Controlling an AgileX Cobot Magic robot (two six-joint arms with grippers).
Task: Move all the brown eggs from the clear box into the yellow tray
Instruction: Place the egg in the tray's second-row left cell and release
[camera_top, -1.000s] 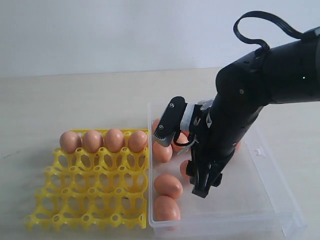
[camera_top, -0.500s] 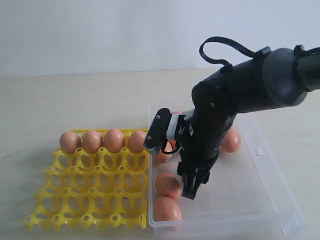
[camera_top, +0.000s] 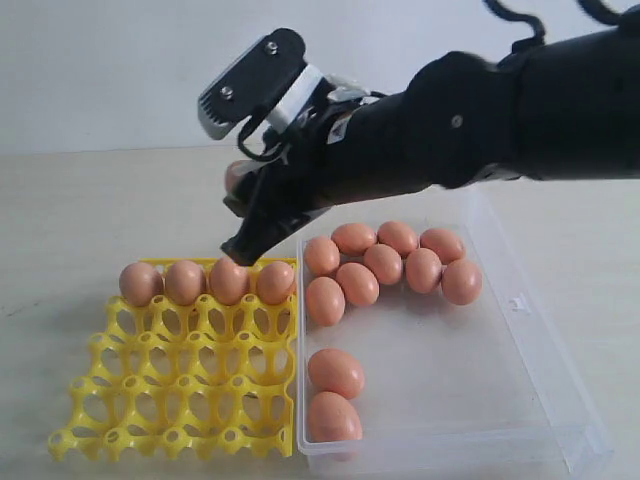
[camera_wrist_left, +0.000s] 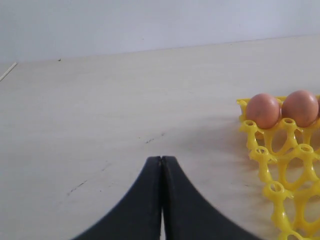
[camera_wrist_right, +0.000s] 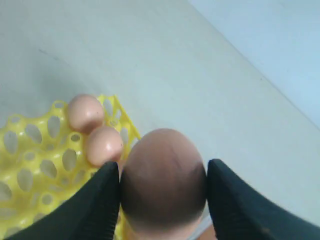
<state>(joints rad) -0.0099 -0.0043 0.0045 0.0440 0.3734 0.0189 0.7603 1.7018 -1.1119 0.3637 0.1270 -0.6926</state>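
Observation:
My right gripper (camera_top: 238, 215) is shut on a brown egg (camera_top: 236, 177), held in the air above the back row of the yellow tray (camera_top: 180, 380). In the right wrist view the held egg (camera_wrist_right: 163, 177) fills the gap between both black fingers (camera_wrist_right: 102, 200). The tray's back row holds a line of brown eggs (camera_top: 228, 279); its other cups are open. The clear box (camera_top: 500, 380) to the right holds several eggs at its far end (camera_top: 385, 262) and two near its front left corner (camera_top: 336, 372). My left gripper (camera_wrist_left: 161, 159) is shut on nothing, high over bare table left of the tray (camera_wrist_left: 280, 165).
The right arm (camera_top: 480, 120) stretches across from the right, above the far end of the clear box. The box's latch tab (camera_top: 517, 301) sits on its right wall. A pale wall runs behind the table.
My right gripper has lifted out of the clear box with an egg and swung up and left, from over the box's front part to above the tray's back row.

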